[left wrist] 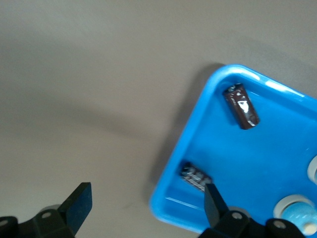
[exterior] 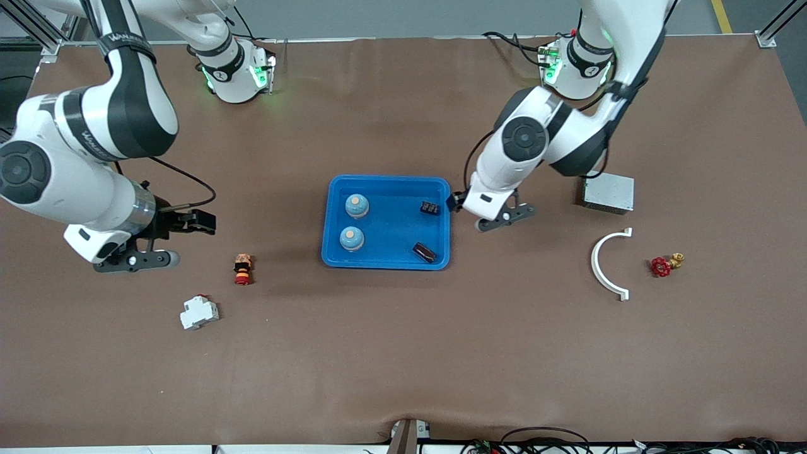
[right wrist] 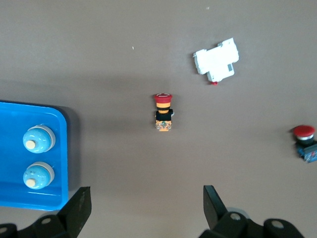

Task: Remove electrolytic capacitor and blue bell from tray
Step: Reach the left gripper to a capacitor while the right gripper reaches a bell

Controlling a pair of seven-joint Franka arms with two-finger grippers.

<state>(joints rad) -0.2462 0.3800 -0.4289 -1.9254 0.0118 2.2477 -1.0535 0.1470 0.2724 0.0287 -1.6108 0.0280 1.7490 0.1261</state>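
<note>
Both claws are released and hold nothing: the left claw (exterior: 498,217) hangs just beside the blue tray (exterior: 386,261) holding two capacitors (exterior: 425,252) and two bells (exterior: 352,238), the right claw (exterior: 161,243) near a red button (exterior: 243,268).

Shows two pale blue dome-shaped bells (right wrist: 38,139) (right wrist: 38,174) side by side in a blue plastic tray (right wrist: 58,148); on brown tabletop (right wrist: 124,54), a red-capped orange pushbutton switch (right wrist: 163,112), a white plastic breaker block (right wrist: 216,60), another red-capped button (right wrist: 304,143). Black fingertips (right wrist: 79,207) spread wide.

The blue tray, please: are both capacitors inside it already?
Yes: both capacitors lie inside the blue tray, toward the left arm's end.
</note>
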